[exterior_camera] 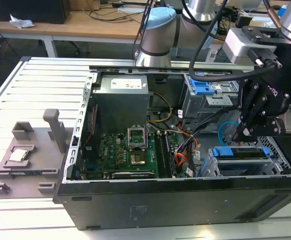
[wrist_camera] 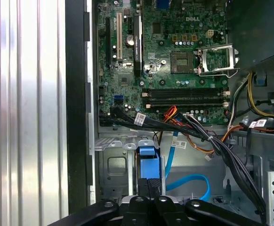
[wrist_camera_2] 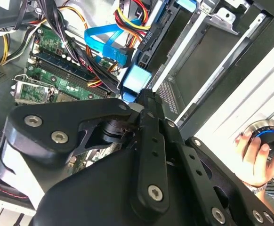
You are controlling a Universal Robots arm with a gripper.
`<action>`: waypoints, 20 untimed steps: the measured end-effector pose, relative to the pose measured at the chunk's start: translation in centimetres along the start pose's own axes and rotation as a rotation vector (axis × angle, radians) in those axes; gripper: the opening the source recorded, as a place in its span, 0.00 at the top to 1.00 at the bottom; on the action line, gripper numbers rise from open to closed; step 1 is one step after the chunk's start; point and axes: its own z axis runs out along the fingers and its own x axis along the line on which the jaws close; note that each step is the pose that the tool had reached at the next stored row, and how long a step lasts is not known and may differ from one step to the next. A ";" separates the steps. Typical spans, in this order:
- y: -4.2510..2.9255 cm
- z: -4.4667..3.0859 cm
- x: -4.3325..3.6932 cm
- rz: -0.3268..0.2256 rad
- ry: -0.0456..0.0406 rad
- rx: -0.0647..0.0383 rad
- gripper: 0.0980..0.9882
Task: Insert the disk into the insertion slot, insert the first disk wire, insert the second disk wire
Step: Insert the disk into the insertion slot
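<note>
In the exterior view the disk (exterior_camera: 241, 152), framed by its blue caddy, stands on edge in the insertion slot (exterior_camera: 210, 167), a low silver cage at the case's right front corner. My black gripper (exterior_camera: 243, 135) hangs just over the disk's far end, fingers together. In both wrist views the fingertips (wrist_camera: 149, 182) (wrist_camera_2: 144, 94) sit against a light blue caddy piece (wrist_camera: 146, 157) (wrist_camera_2: 137, 80) between the cage's perforated walls (wrist_camera: 111, 165). I cannot tell whether they pinch it. A blue flat cable (wrist_camera: 189, 181) (exterior_camera: 225, 131) loops loose beside the cage.
A taller grey cage with a blue latch (exterior_camera: 203, 89) stands behind the slot. The motherboard (exterior_camera: 130, 155), a bundle of black and coloured wires (wrist_camera: 174, 125) and the power supply (exterior_camera: 120, 100) fill the case. A grey fixture (exterior_camera: 30, 155) lies on the slatted table. A hand (wrist_camera_2: 254, 155) holds a knob.
</note>
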 end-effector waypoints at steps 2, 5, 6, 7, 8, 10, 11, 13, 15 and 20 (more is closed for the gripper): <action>-0.23 0.00 -0.02 0.000 0.0013 0.000 0.99; -0.45 0.04 -0.06 0.000 0.0024 0.000 0.99; -0.57 0.07 -0.09 0.000 0.0031 0.000 0.99; -0.81 0.20 -0.13 0.000 0.0045 0.000 0.99; -0.97 0.33 -0.16 0.000 0.0048 0.000 0.99; -1.08 0.68 -0.16 0.000 0.0049 0.000 0.99; -1.17 0.85 -0.17 0.000 0.0049 -0.001 0.99; -1.35 1.29 -0.18 0.000 0.0050 -0.001 0.99; -1.61 1.41 -0.18 0.000 0.0051 -0.001 0.99; -1.69 1.42 -0.18 0.000 0.0050 -0.001 0.99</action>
